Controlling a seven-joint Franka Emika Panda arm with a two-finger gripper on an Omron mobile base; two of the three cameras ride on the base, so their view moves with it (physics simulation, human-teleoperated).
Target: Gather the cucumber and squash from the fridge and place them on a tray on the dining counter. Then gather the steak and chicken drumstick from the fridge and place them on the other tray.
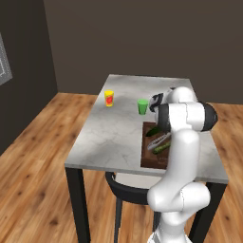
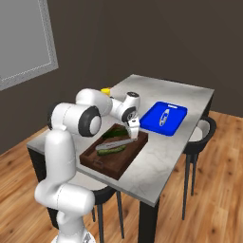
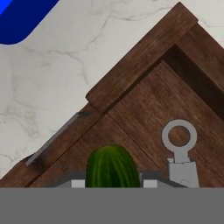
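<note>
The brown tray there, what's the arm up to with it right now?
The arm is reaching over the wooden tray on the dining counter, with its gripper low over the tray's far end. The hand view shows a dark green vegetable, likely the cucumber, right at the fingers above the tray floor; whether it is clamped I can't tell. Another green piece and a silver utensil already lie in the tray. The blue tray holds just a utensil.

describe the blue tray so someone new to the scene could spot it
On the grey marble dining counter, look past the brown wooden tray to the far side. The blue tray lies flat there, bright blue with rounded corners, holding one small silver item.
</note>
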